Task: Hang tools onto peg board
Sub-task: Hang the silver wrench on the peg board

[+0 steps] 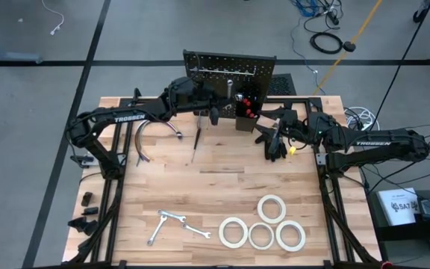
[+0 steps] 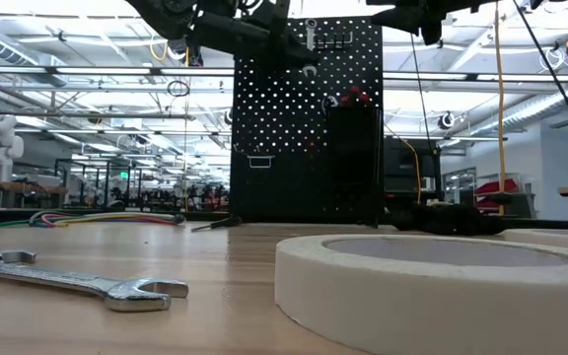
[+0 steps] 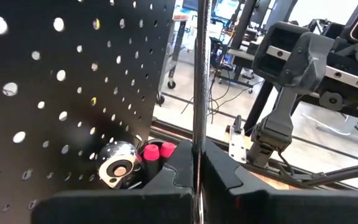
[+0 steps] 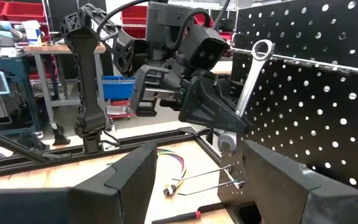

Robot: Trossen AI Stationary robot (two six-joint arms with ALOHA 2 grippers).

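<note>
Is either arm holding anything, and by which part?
The left tool grips a silver wrench low on its shaft; the right tool holds nothing.

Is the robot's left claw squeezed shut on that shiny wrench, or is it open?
Shut. The left gripper pinches the thin silver wrench between its closed fingers, holding it up against the peg board.

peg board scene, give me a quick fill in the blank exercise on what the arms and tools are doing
1. The left gripper is shut on a silver ____ at the peg board.
2. The right gripper waits with its jaws ____.
3. ____ white tape rolls lie on the table.
4. Near the black bin, the screwdriver handles are ____.

Missing words: wrench; open; four; red
</note>
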